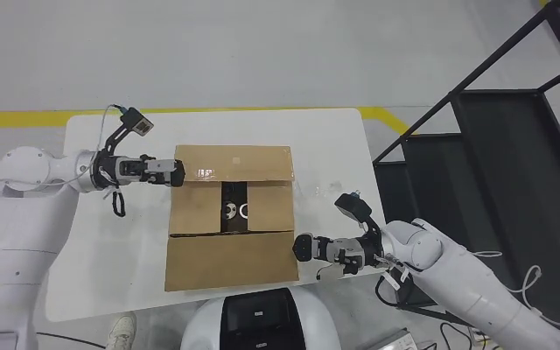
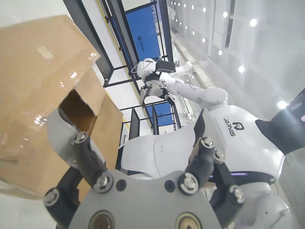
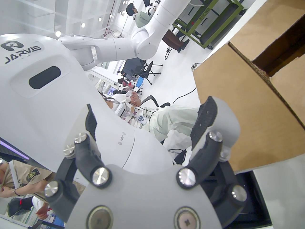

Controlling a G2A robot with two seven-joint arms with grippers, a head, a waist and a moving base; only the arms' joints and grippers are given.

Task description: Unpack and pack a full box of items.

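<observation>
- At the middle of the white table (image 1: 332,149) sits the cardboard box (image 1: 194,210). Its long side runs left to right across the robot's front.
- Through a slot between the two inner flaps I can glimpse dark contents (image 1: 234,210), too small to name.
- The far flap (image 1: 232,162) lies folded over the top. The near flap (image 1: 232,261) lies spread outward toward the robot.
- The left gripper (image 1: 178,172) is at the box's far-left corner, level with the end of the far flap. Its fingers (image 2: 200,129) are spread wide with nothing between them. The box wall lies just beside one finger, and I can't tell whether they touch.
- The right gripper (image 1: 300,248) is at the near-right corner, just off the right end of the near flap. Its fingers (image 3: 205,117) are likewise parted and hold nothing.
- Both flaps have their long axis crosswise, so each gripper faces a flap end-on.
- My guess is that the left arm is better placed for the far flap and the right arm for the near one.
</observation>
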